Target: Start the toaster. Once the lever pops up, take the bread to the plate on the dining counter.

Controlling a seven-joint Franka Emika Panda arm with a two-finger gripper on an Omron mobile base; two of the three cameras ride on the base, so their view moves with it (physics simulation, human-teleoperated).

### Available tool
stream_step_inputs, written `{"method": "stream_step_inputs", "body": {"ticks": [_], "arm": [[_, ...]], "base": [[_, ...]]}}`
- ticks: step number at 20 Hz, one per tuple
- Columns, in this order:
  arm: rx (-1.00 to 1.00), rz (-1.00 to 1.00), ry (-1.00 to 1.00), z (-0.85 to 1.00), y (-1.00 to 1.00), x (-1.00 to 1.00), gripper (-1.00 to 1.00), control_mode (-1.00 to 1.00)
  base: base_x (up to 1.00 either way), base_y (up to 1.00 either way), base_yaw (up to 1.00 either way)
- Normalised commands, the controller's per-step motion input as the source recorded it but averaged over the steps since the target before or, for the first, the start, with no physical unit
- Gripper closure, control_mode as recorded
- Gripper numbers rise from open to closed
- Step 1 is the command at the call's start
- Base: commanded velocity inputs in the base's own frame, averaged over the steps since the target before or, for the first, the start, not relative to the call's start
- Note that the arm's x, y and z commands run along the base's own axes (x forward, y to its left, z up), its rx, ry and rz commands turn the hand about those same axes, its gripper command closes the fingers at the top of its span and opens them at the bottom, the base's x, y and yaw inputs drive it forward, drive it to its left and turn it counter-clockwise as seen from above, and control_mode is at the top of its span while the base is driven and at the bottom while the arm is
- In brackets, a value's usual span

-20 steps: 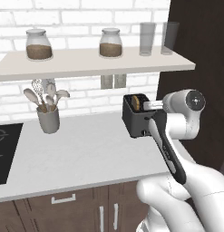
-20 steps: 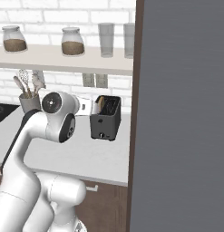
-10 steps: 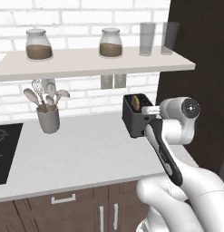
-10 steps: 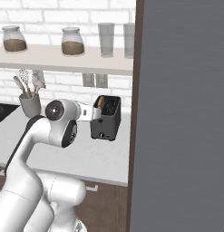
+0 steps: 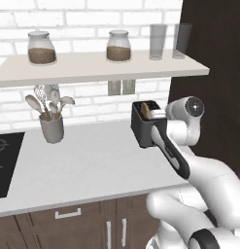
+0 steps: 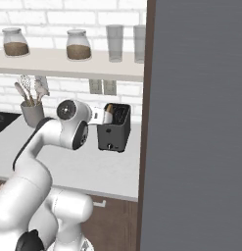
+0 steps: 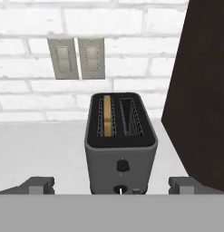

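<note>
Ahead of me a white brick wall [image 5: 92, 19] backs a pale grey worktop [image 5: 87, 165], and two pale wall outlets [image 7: 77, 58] sit side by side on the bricks. Above runs a pale shelf [image 5: 97, 65] carrying two lidded glass jars [image 5: 41, 47] with brown contents and, further to my right, two empty tall glasses [image 5: 158, 41] standing just beside each other. Under the shelf, a grey utensil holder [image 5: 52, 127] stands upright on the worktop, spoons and a whisk poking out of it. A black cooktop [image 5: 5, 163] lies at the far left. Dark brown cabinet fronts [image 5: 77, 223] with pale handles sit below, and a tall dark panel [image 6: 196, 122] rises on my right.
</note>
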Motion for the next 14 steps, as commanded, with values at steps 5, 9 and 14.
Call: {"method": "stream_step_inputs", "body": {"ticks": [5,9,14], "arm": [[0.01,0.0,0.09,-0.03,0.0,0.25,-1.0,-1.0],[0.01,0.0,0.02,-0.17,0.0,0.13,-1.0,-1.0],[0.01,0.0,0.0,-0.26,0.0,0.2,-1.0,-1.0]], "base": [[0.0,0.0,0.0],[0.0,0.0,0.0],[0.0,0.0,0.0]]}}
